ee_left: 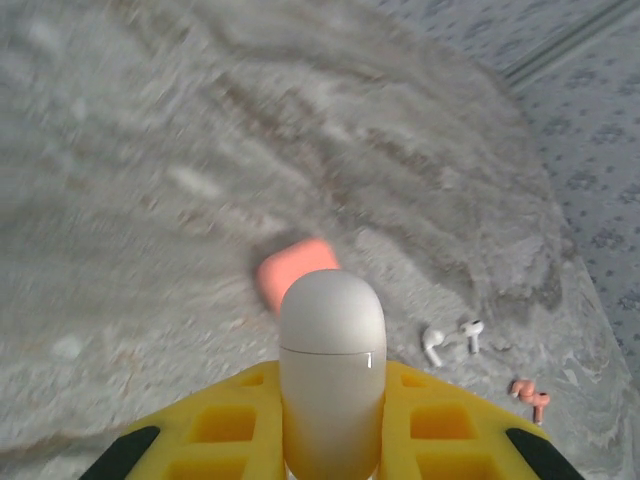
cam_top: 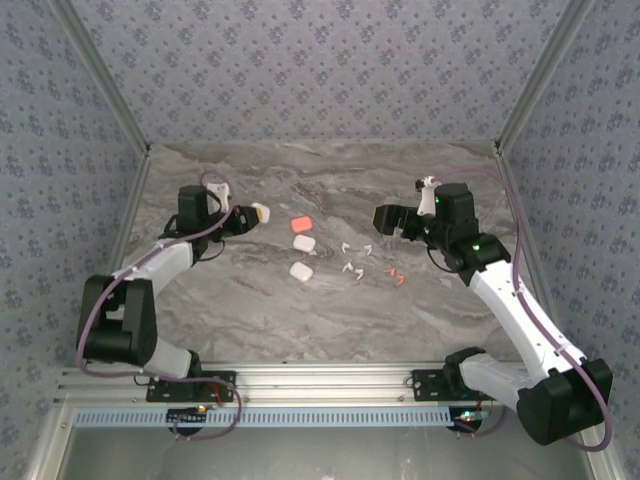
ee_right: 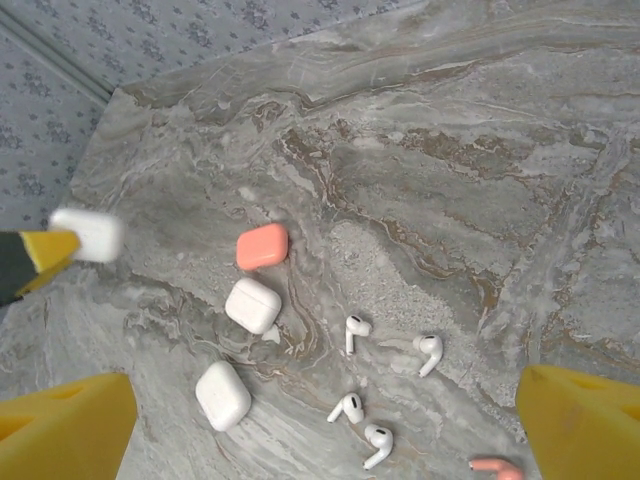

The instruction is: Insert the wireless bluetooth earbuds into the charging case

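Bare worktop (cam_top: 250, 310) lies open to you along the far edge and the near strip. The middle is crowded: an orange case (cam_top: 300, 223) and two white cases (cam_top: 304, 242) in a column, white earbuds (cam_top: 350, 266) just right of them, orange earbuds (cam_top: 396, 276) beyond. The left end effector (cam_top: 255, 213), gripping a third white case (cam_top: 263, 212), hangs beside the column; walls (cam_top: 320, 70) close three sides.

Left wrist view: blurred table (ee_left: 150, 150); white case (ee_left: 332, 370) hides part of the orange case (ee_left: 290, 268). Right wrist view: an orange earbud (ee_right: 495, 466) is cropped at the bottom edge.
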Controlling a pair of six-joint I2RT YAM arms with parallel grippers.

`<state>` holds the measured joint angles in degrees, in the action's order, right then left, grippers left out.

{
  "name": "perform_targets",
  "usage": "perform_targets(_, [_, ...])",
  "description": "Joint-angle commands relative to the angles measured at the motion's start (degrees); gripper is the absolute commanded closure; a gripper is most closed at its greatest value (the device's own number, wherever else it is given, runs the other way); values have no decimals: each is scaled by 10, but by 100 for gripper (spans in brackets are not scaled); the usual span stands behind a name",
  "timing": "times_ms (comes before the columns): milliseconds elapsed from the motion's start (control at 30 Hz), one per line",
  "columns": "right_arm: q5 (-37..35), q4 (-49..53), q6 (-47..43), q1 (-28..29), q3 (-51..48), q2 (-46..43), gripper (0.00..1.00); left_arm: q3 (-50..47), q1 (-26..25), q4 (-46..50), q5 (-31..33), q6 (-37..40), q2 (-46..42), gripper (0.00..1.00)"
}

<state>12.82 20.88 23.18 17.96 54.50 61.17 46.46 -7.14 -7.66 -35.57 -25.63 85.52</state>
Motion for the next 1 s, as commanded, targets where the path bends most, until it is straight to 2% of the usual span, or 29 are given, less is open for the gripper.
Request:
perform_targets(0, [-6, 0, 17, -2, -6, -3, 0, 53, 18, 25, -41, -47, 73, 100])
perform_targets(167, [-8, 10, 14, -3, -7, 0, 0, 75, 19, 21, -45, -52, 136, 100])
perform_targets(400, [-4, 11, 15, -2, -4, 11, 0, 100, 20, 42, -44, -53, 202, 93])
perform_targets(800, [-4, 21, 6, -4, 0, 18, 0, 121, 20, 81, -12, -27, 221, 58])
perform_targets(967, [-5, 35, -3, -2, 6, 18, 0, 136, 26, 120, 8, -5, 211, 50])
